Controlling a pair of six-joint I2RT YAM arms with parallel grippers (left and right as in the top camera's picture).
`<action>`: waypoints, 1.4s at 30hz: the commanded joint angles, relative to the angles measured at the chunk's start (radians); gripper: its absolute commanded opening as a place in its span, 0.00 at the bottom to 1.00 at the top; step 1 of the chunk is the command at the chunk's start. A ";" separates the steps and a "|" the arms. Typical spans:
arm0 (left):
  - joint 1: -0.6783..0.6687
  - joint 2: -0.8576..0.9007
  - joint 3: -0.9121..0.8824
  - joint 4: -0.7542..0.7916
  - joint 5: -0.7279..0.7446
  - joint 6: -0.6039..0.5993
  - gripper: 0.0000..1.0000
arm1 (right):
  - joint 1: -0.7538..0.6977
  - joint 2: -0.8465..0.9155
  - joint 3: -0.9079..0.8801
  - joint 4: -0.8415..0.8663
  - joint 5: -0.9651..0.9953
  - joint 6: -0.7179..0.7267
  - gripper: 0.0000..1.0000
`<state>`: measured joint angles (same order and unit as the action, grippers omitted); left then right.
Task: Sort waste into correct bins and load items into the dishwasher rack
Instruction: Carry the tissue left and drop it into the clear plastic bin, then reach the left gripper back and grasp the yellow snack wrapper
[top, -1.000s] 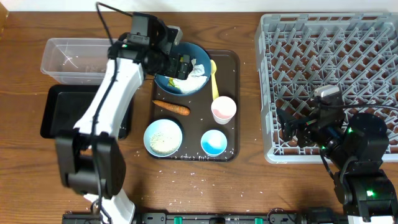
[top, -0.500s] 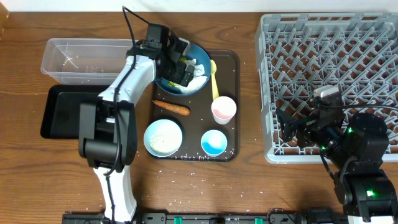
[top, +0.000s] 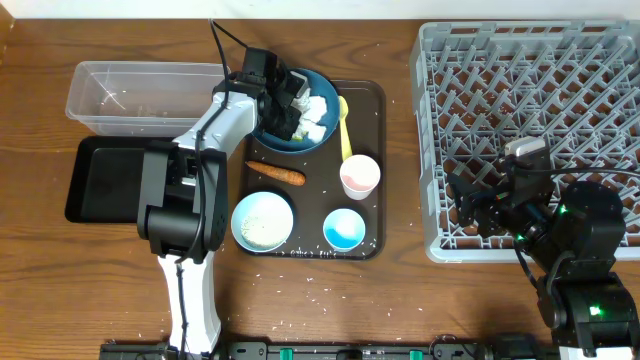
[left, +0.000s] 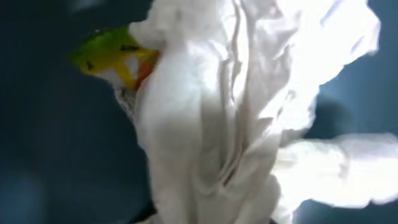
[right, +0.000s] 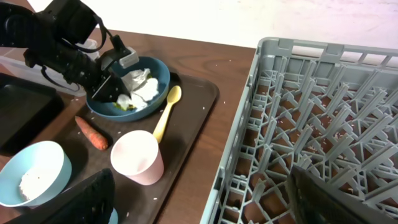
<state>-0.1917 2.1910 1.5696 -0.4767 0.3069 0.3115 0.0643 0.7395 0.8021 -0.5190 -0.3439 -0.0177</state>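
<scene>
Left tool (top: 290, 108) down in dark blue bowl (top: 318, 142) on napkins (left: 211, 124); cannot tell if clamped, fingers hidden. Right tool (right: 208, 198) spread, empty, at dishwasher rack (right: 323, 112) edge. Risk on lift: weak pinch drops wad, green-yellow scraps (left: 109, 53) spill.

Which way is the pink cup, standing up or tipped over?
Standing up. The pink cup sits on its base on the brown tray, round mouth facing up, in both views.
</scene>
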 joint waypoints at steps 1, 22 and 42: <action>-0.003 0.003 0.017 0.005 -0.005 -0.006 0.13 | 0.009 0.000 0.020 0.002 -0.008 0.006 0.86; 0.149 -0.332 0.038 0.016 -0.323 -0.292 0.06 | 0.009 0.000 0.020 -0.001 -0.008 0.006 0.83; 0.326 -0.251 0.039 0.006 -0.351 -0.291 0.68 | 0.009 0.000 0.020 0.000 -0.008 0.006 0.87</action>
<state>0.1432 1.9854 1.6047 -0.4671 -0.0544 0.0238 0.0643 0.7395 0.8024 -0.5198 -0.3443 -0.0174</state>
